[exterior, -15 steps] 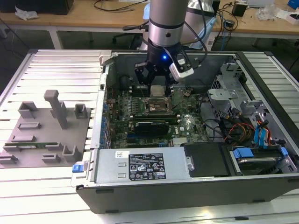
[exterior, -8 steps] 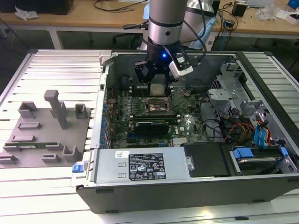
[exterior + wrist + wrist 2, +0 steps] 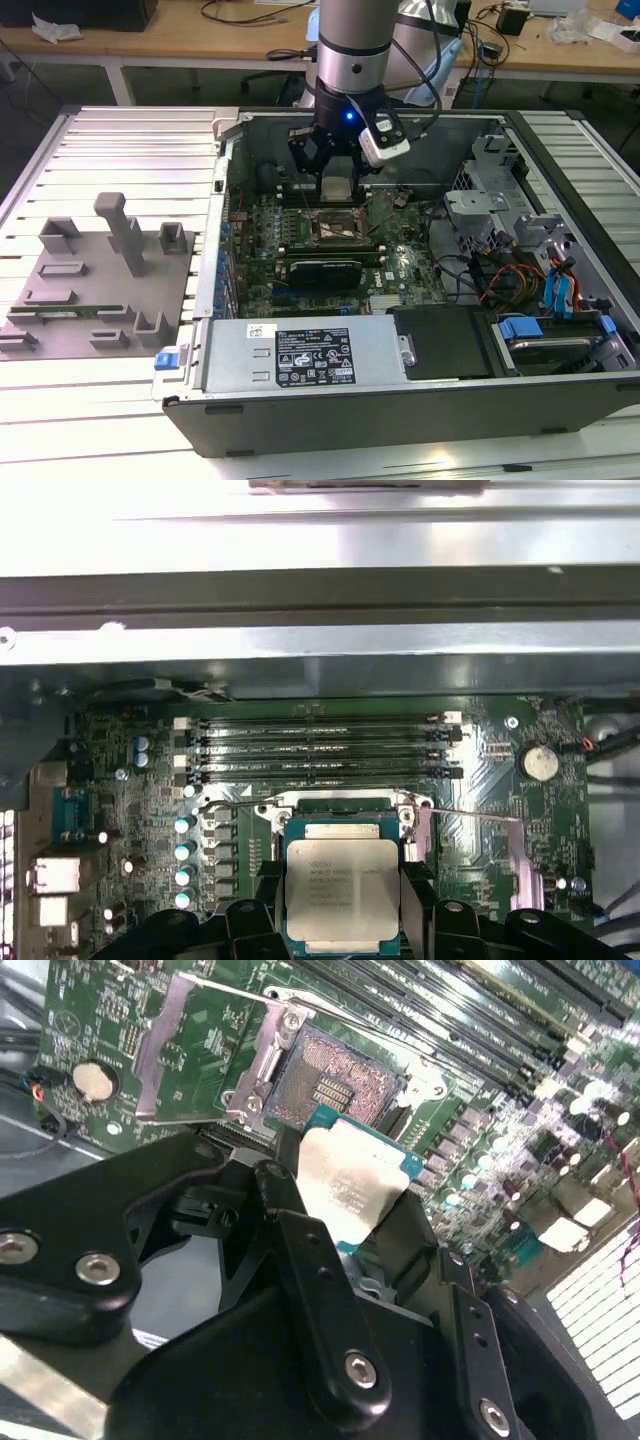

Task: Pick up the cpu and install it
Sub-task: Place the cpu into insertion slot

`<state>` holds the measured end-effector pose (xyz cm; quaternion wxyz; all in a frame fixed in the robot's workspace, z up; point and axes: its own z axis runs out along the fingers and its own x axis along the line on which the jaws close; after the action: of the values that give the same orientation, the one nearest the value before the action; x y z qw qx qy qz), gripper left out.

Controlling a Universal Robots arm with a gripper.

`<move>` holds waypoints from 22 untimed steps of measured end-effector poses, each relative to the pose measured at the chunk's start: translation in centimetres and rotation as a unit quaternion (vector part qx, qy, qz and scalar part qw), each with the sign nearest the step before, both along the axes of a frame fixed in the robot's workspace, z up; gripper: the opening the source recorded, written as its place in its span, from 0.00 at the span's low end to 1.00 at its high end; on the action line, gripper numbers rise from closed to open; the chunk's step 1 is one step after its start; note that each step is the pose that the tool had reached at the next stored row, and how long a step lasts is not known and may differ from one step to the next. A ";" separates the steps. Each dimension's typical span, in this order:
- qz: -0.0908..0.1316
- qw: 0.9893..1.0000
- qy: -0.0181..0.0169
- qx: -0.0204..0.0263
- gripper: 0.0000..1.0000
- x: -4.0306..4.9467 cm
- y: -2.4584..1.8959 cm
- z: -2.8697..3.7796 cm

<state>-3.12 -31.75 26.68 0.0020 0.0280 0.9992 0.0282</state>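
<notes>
Our claw (image 3: pixel 335 172) pinches the cpu (image 3: pixel 342 890) by its edges near the socket (image 3: pixel 335 1080); we judge it light, stiff, fragile.

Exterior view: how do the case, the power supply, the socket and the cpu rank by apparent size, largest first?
1. Case.
2. Power supply.
3. Socket and cpu look about alike; the claw holds the cpu above the board, perhaps nearer the camera, so I leave them unranked.
</notes>
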 end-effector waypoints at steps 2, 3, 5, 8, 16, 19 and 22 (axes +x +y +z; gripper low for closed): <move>-0.034 0.999 0.000 0.000 0.55 0.00 0.00 -0.01; -0.043 0.999 0.000 0.000 0.55 0.00 0.00 -0.01; -0.062 0.998 0.000 0.000 0.55 0.00 0.00 -0.02; -0.091 0.996 0.000 0.000 0.55 0.00 0.00 -0.04; -0.175 0.985 0.000 0.000 0.55 0.00 0.00 -0.08; -0.201 0.980 0.000 0.000 0.55 0.00 0.00 -0.10; -0.229 0.974 0.000 0.000 0.55 0.00 0.00 -0.12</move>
<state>-3.12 -31.75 26.56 0.0084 0.2558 0.9663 0.0269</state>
